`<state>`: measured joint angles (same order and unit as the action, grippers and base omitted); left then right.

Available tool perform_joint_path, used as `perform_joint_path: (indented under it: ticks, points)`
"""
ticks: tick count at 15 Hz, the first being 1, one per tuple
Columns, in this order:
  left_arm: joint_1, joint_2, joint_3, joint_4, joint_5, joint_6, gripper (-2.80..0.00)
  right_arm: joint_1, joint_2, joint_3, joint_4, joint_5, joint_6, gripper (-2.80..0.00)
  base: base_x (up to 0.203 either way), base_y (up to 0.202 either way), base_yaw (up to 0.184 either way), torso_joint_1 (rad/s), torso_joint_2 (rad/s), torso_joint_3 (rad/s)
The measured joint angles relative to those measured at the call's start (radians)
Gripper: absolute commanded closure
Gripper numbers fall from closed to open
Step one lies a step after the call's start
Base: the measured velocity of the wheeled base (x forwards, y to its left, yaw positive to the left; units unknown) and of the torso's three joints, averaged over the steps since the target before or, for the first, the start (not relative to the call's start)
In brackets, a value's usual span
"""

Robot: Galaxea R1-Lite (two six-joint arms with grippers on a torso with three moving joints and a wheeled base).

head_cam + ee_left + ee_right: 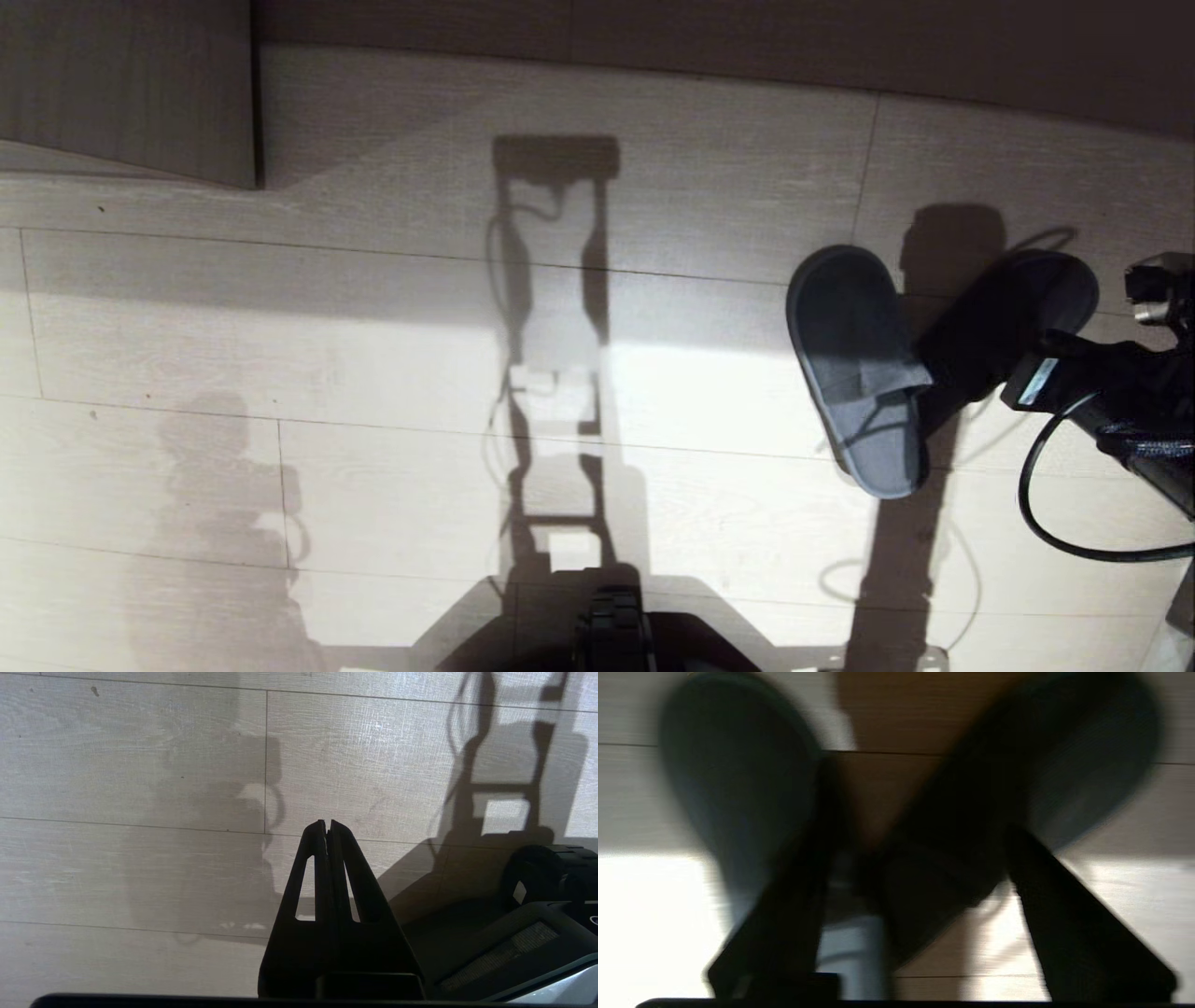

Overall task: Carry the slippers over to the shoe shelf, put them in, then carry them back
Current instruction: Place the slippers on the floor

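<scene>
Pale wood planks [373, 327] covered the floor, with a grey-brown unit [126, 89] far on the left. My slippers [864, 373] lay crossed on the right, heels apart. My right gripper [920, 896] reached low over them, fingers spread around their near ends; it did not hold them yet. My left gripper [327, 828] hung pinched together over bare floor.

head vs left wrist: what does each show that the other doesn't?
Head only: the slippers on the floor at the right, splayed apart at one end, the right arm reaching to them, and a grey-brown wood-grain unit at top left. Left wrist only: the left gripper, fingers shut on nothing, hanging over bare floor. Both: pale floor planks and the robot's base with its long shadow.
</scene>
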<state>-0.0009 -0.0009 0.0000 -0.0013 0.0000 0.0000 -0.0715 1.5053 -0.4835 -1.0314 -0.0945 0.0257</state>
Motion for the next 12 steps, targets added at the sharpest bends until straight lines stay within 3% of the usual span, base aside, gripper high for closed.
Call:
perform_joint_path:
  ticks: [2,6,12]
  points:
    - [0.000,0.000,0.000,0.000,0.000,0.000,0.00,-0.084,0.032,-0.010,-0.008,-0.045,-0.055,0.00,0.000,0.000,0.000,0.000,0.00,0.000]
    - [0.000,0.000,0.000,0.000,0.000,-0.001,0.00,-0.208,0.111,-0.013,-0.078,-0.054,-0.068,0.00,0.000,0.000,0.000,0.000,0.00,0.000]
    - [0.000,0.000,0.000,0.000,0.000,-0.001,0.00,-0.234,0.314,-0.029,-0.271,-0.059,-0.069,0.00,0.000,0.000,0.000,0.000,0.00,0.000]
